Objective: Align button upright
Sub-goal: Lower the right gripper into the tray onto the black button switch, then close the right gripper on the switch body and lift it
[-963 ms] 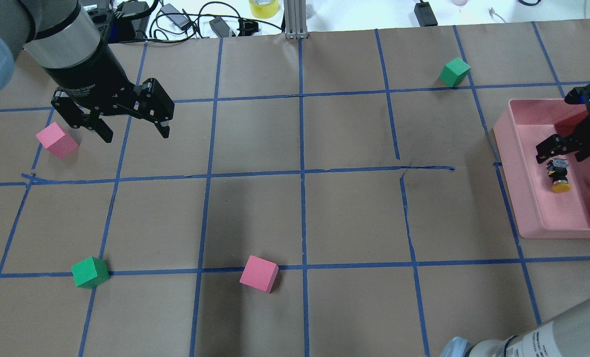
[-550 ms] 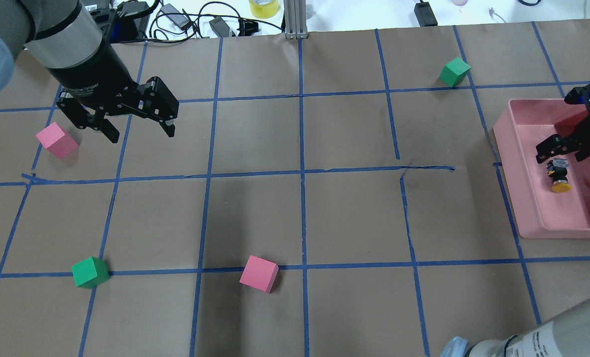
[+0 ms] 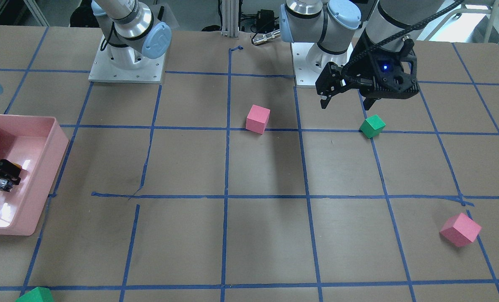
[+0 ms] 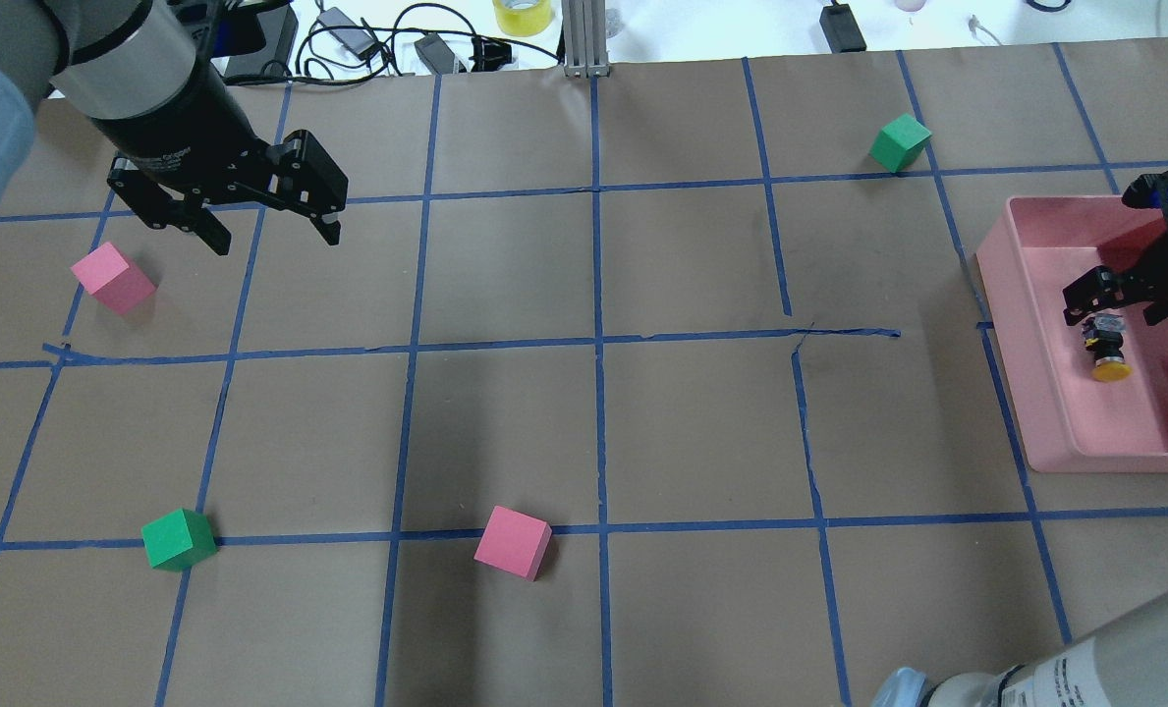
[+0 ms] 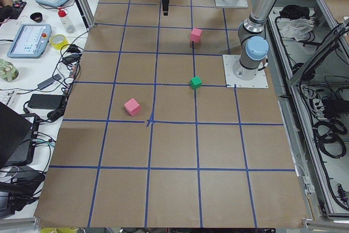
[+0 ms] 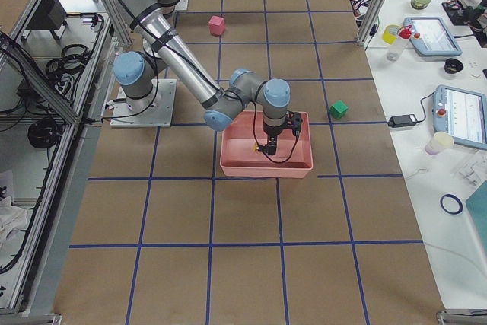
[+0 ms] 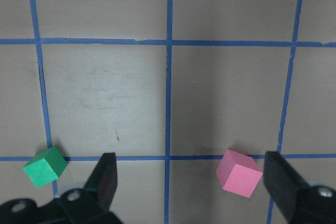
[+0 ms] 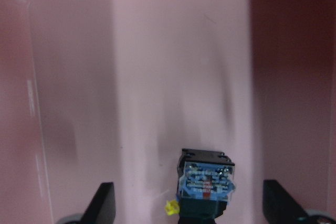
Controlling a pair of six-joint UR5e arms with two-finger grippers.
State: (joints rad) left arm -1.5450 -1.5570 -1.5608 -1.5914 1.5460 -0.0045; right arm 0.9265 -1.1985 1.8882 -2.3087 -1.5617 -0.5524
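Note:
The button lies on its side on the floor of the pink bin, yellow cap toward the robot, silvery-blue base toward the gripper. My right gripper hangs over it inside the bin, open. In the right wrist view the button's base sits between the spread fingers, touching neither. The front view shows the button in the bin. My left gripper is open and empty above the table at far left, right of centre in the front view.
Foam cubes lie on the taped paper: pink beside the left gripper, pink at near centre, green at near left, green at far right. The left wrist view shows a green and a pink cube.
My left gripper has shifted a little toward the table's far side, still open. The right gripper and the button have barely moved.

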